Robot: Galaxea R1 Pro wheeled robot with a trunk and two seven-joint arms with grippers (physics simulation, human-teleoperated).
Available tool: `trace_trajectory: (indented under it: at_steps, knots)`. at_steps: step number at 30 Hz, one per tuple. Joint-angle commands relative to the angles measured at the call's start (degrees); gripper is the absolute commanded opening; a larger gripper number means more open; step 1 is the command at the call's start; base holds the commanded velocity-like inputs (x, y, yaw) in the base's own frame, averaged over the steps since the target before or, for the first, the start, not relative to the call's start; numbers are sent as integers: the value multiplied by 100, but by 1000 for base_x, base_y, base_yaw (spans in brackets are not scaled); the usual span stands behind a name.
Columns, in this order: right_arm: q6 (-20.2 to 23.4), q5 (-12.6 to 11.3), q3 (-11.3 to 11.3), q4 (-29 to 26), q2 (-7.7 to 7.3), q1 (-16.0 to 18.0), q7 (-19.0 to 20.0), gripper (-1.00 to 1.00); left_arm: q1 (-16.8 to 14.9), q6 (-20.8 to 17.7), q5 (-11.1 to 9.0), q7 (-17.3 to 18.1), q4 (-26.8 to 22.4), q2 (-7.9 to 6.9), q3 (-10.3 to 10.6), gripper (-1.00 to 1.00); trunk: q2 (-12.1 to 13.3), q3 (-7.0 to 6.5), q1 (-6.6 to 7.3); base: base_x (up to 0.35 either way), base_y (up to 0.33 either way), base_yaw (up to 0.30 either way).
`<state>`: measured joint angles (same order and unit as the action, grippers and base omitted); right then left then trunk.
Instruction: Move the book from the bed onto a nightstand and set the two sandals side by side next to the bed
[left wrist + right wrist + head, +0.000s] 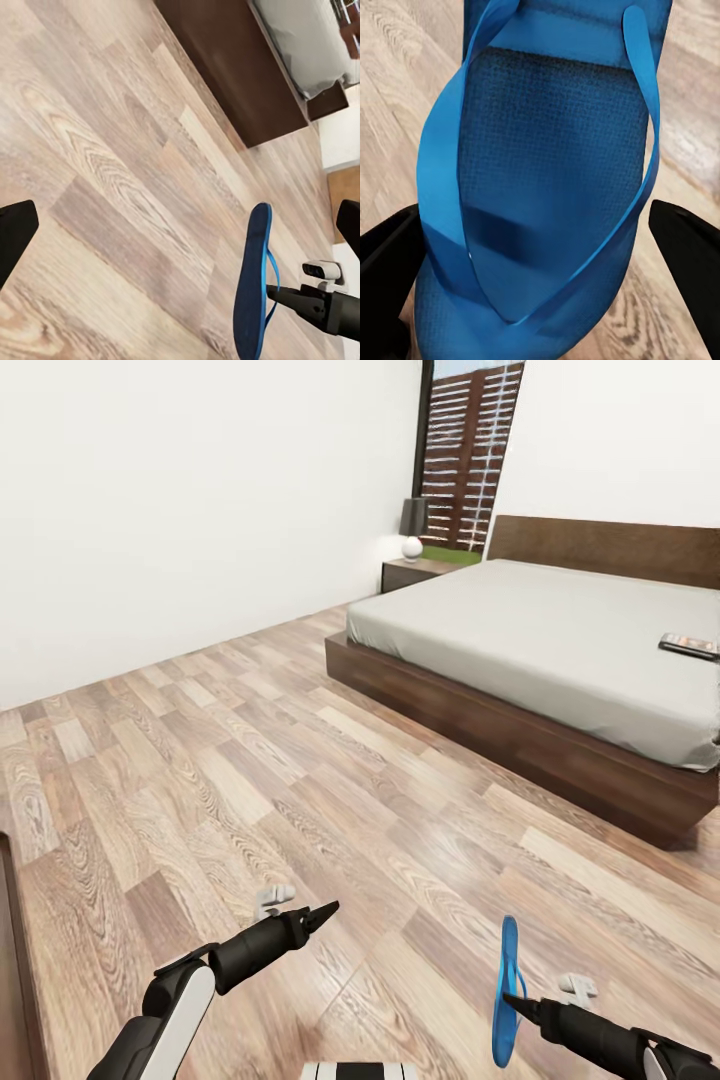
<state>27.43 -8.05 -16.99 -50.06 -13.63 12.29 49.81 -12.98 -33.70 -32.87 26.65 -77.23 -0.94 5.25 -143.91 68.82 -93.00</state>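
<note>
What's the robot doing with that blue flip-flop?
The robot is in a bedroom, carrying one blue sandal in its right gripper, with the jaws closed on it so it hangs on edge above the wood floor. Its left gripper is empty and holds nothing. The bed is ahead to the right, and the book lies on the mattress. A nightstand with a lamp stands beside the bed near the window.

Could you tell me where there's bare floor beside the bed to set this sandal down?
The wood floor along the bed frame's near side is bare, from the nightstand end to the foot. The right gripper holds the sandal. No crowded spot shows.
</note>
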Motion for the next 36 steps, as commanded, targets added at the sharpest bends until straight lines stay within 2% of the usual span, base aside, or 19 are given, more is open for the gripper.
trace_trajectory:
  at_steps: [1,14,19,23,30,36]
  knots:
    - [42,-29,-7,1,0,2,10,-100,-2,-40,-45,-10,-3,-3,3,100,0,-18,3,0,0,0]
    - [40,-20,-5,7,0,2,4,-100,-2,-35,-45,-16,32,6,11,100,17,-306,37,0,0,0]
    - [-12,-5,25,52,41,2,-17,-100,-2,-32,-39,-15,412,32,3,100,24,-417,50,0,0,0]
    - [-39,-7,43,94,22,2,-16,-100,-2,-26,-19,-19,525,36,10,100,29,-506,60,0,0,0]
    - [-765,-2,46,1411,16,2,-15,-100,-2,127,471,-20,1016,31,6,100,39,-661,78,0,0,0]
    - [-979,38,50,1703,40,2,-15,-100,-2,430,839,-20,1619,32,6,100,47,-794,94,0,0,0]
